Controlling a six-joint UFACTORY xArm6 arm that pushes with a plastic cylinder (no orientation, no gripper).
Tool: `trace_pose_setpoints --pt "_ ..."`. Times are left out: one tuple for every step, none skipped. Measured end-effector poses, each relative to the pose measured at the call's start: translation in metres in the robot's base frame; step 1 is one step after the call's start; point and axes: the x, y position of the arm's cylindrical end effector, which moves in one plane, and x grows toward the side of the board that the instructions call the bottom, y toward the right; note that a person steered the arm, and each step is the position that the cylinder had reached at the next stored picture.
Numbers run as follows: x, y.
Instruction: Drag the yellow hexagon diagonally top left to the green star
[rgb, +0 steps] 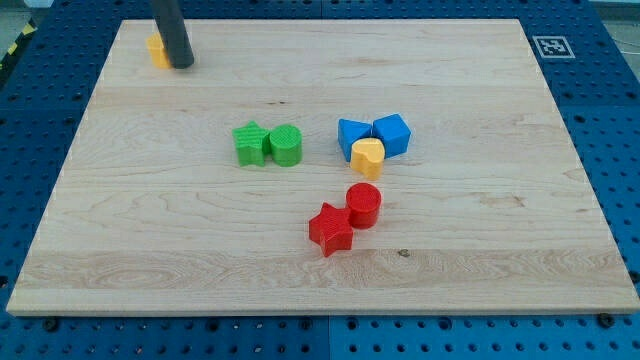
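My dark rod comes down at the view's top left, and my tip (181, 64) rests on the pale wooden bench (480, 260) just beside a small yellow block (158, 49), which sits on its left and is partly hidden by the rod; its shape cannot be made out from here, though it appears to be the yellow hexagon. The rig carries no hand, so there is nothing to read as open or closed, and the rod grips nothing. The green star-shaped block (250, 144) lies well apart from that corner, near the middle of the bench, touching a green cylinder block (286, 145) on its right. Further to the view's right, two blue blocks (354, 134) (392, 134) sit side by side with a yellow heart-shaped block (367, 157) pressed against their lower edges. Below that cluster, a red cylinder block (364, 206) touches a red star-shaped block (331, 229) at its lower left. Blue perforated panels (40, 110) surround the bench.
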Motion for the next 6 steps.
trace_pose_setpoints --pt "0.006 -0.013" --pt "-0.034 -0.018" --pt "-0.041 -0.028" --pt "-0.068 -0.029" --pt "-0.072 -0.030" --pt "-0.056 0.022"
